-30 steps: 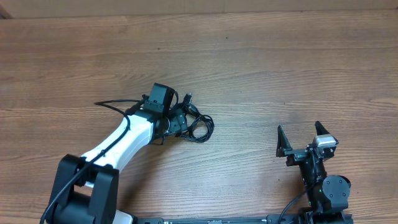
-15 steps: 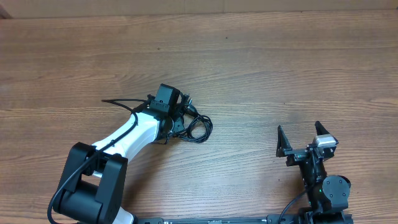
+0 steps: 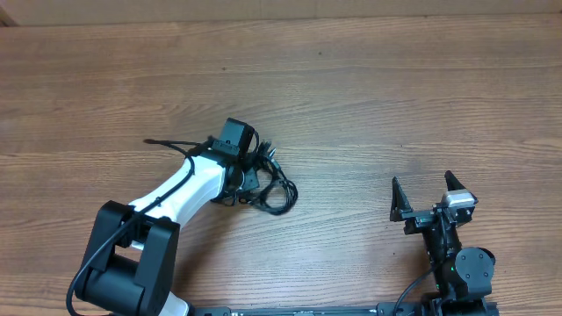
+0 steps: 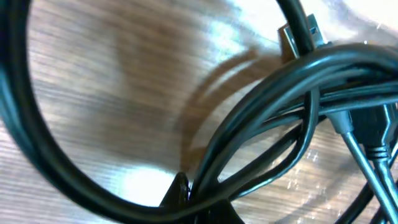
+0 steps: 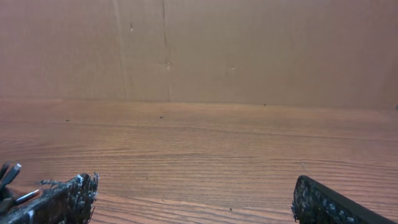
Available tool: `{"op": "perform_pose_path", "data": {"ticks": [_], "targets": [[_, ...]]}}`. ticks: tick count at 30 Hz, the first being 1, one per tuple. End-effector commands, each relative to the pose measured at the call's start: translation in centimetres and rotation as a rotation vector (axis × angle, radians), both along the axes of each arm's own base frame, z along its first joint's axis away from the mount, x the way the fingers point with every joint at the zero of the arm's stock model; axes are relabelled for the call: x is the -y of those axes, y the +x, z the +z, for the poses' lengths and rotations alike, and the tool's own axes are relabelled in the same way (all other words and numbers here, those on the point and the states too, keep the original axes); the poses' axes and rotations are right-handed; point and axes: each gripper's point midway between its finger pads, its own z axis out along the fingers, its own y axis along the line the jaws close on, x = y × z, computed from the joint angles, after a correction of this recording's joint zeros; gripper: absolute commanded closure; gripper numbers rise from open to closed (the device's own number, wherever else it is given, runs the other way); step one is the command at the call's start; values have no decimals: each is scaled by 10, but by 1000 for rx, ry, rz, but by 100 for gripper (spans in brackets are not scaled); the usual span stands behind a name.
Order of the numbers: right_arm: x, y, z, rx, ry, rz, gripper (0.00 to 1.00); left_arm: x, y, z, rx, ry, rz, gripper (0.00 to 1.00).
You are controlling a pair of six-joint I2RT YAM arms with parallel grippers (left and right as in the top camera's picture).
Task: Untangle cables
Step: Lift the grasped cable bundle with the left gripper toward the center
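Observation:
The cables (image 3: 274, 188) are a small bunch of thin black loops on the wooden table (image 3: 369, 96), with plug ends (image 3: 264, 150) sticking out at the top. My left gripper (image 3: 252, 173) reaches into the bunch from the left and is shut on it. In the left wrist view the cables (image 4: 267, 118) fill the frame, and several strands run down into the closed jaws of the left gripper (image 4: 205, 208). A plug (image 4: 372, 127) lies at the right. My right gripper (image 3: 426, 195) stands open at the lower right, far from the bunch, nothing between its fingers (image 5: 65, 198).
The left arm's own thicker black cable (image 3: 167, 143) arcs out to the left of the wrist. A brown cardboard wall (image 5: 199, 50) backs the table's far edge.
The left gripper has closed on the cable bunch after sliding a little to the right. The loops have drawn in and shifted slightly down. The right arm has not moved.

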Motion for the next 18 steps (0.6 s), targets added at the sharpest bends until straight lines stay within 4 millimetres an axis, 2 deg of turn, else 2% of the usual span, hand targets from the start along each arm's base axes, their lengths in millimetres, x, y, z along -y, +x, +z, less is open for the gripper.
{"op": "perform_pose_path", "data": {"ticks": [1, 5, 6, 10, 13, 18], "targets": [[2, 0, -2, 5, -1, -12, 0, 15, 12, 32, 37, -58, -19, 96], [2, 0, -2, 5, -1, -12, 0, 21, 10, 68, 38, -97, -26, 96], [2, 0, -2, 5, -1, -12, 0, 28, 7, 84, 36, -142, -33, 96], [2, 0, -2, 5, -1, -12, 0, 50, -3, 118, 14, -295, -37, 96], [2, 0, -2, 5, -1, -12, 0, 65, -18, 131, -50, -402, -19, 96], [2, 0, -2, 4, -1, -12, 0, 75, -55, 135, -229, -492, -10, 96]]}}
